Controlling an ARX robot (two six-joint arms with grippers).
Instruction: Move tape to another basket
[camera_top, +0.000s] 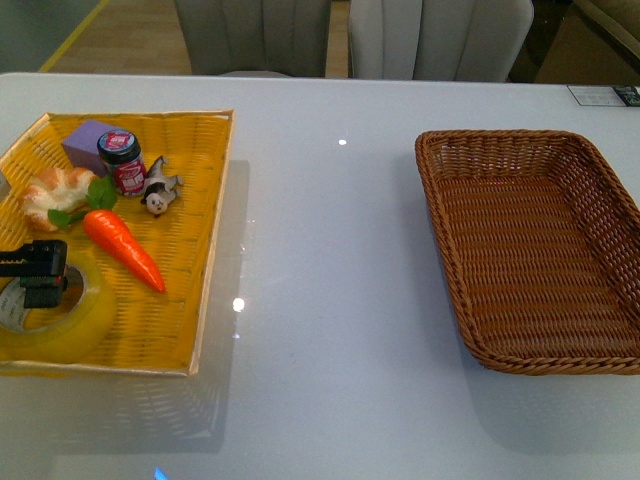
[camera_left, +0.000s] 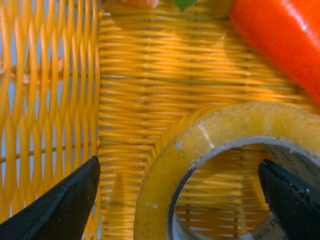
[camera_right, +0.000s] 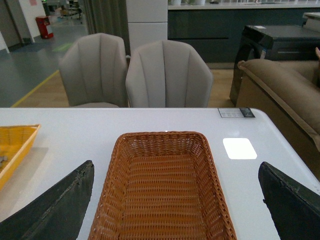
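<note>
Hovering my left pincer (camera_top: 35, 272) right over the tape (camera_top: 72, 322), which lies flat in the lower left corner of the front view, inside the yellow tray (camera_top: 214, 235). In the left wrist view the pincer (camera_left: 177, 160) is spread wide and gripping nothing. One finger (camera_left: 60, 210) is outside the roll, the other (camera_left: 292, 200) sits over the hole in the core, and the tape's (camera_left: 225, 130) yellowish wall is in between. The carrot (camera_top: 125, 250) lies just beside the roll. The brown basket (camera_top: 530, 250) is way over on the right side of the front view, well apart from the tray across the white tabletop (camera_top: 330, 250). My right pincer (camera_right: 175, 164) is released too, fingers wide, looking down at the basket (camera_right: 160, 200).
</note>
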